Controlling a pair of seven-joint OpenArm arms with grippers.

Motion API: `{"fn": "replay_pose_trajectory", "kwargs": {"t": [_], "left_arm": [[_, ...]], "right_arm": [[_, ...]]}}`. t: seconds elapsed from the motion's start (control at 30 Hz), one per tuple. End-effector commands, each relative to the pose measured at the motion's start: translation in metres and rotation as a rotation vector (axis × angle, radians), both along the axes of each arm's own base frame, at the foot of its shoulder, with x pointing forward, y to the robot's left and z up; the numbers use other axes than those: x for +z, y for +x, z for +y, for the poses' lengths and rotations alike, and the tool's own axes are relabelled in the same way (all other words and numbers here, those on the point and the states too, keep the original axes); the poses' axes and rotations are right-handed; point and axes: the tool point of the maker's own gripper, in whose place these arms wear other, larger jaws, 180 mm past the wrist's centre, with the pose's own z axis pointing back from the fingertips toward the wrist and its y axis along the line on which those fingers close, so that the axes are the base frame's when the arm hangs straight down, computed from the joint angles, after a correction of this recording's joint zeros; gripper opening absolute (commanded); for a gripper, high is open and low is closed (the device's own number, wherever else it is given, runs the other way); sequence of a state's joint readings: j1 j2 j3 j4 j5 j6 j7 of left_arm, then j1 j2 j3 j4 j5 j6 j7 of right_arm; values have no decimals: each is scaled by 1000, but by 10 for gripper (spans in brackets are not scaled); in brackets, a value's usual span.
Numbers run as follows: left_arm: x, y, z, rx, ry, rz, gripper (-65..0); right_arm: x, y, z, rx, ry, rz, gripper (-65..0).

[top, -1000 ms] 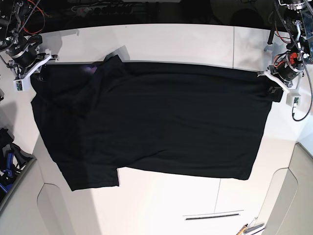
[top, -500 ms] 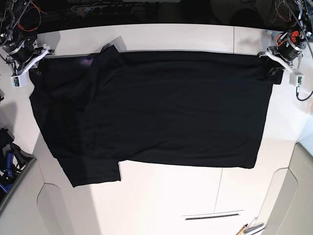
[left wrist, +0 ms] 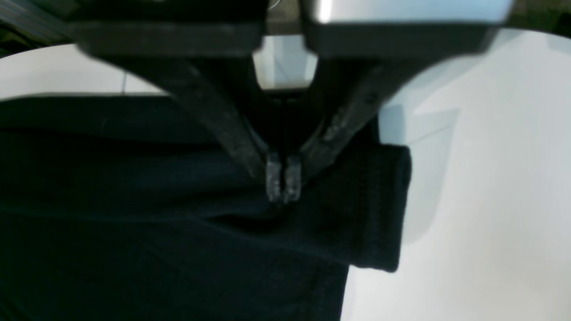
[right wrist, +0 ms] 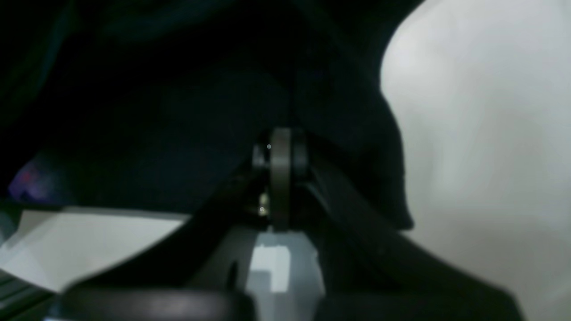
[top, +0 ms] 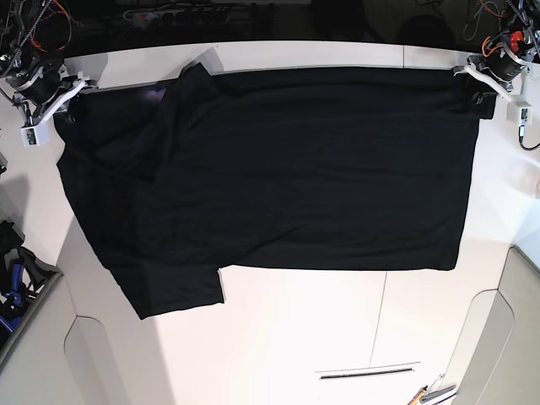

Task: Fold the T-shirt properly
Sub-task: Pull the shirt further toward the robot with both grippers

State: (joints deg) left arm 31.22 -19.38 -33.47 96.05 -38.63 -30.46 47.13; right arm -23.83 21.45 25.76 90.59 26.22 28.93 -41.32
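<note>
The black T-shirt (top: 287,169) lies spread plain side up across the white table (top: 321,337), one sleeve (top: 181,295) pointing to the near left. My left gripper (top: 483,99) is at the far right corner. In the left wrist view it (left wrist: 281,180) is shut on a fold of the black cloth (left wrist: 134,223) close to the hem. My right gripper (top: 61,116) is at the far left corner, and the right wrist view shows it (right wrist: 279,151) shut on the shirt (right wrist: 178,111). A sliver of purple print (top: 154,93) peeks out near the far left.
The table's far edge (top: 295,46) runs just behind the shirt, with dark cables beyond. A blue object (top: 13,283) sits off the left side. Pens (top: 430,392) lie at the bottom right. A seam (top: 380,337) crosses the tabletop.
Both grippers have moved toward the table's far edge, dragging the shirt with them. The cloth now lies flatter and further back, its far edge drawn straighter.
</note>
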Motion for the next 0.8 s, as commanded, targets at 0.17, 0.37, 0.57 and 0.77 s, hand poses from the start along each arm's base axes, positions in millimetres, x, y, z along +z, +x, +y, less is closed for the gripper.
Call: {"fn": "replay_pose_trajectory", "kwargs": {"t": [0.17, 0.37, 0.57, 0.77], "left_arm": [[-5, -17, 7, -10, 34, 72, -650], [-6, -21, 5, -27, 31, 81, -650], [-5, -24, 8, -19, 36, 88, -650], [7, -27, 31, 21, 66, 67, -650]], "right_arm": [[-8, -29, -6, 21, -37, 93, -650], [-9, -37, -5, 23, -37, 108, -650], [-11, -41, -5, 26, -39, 128, -650], [-11, -43, -3, 25, -25, 146, -650]]}}
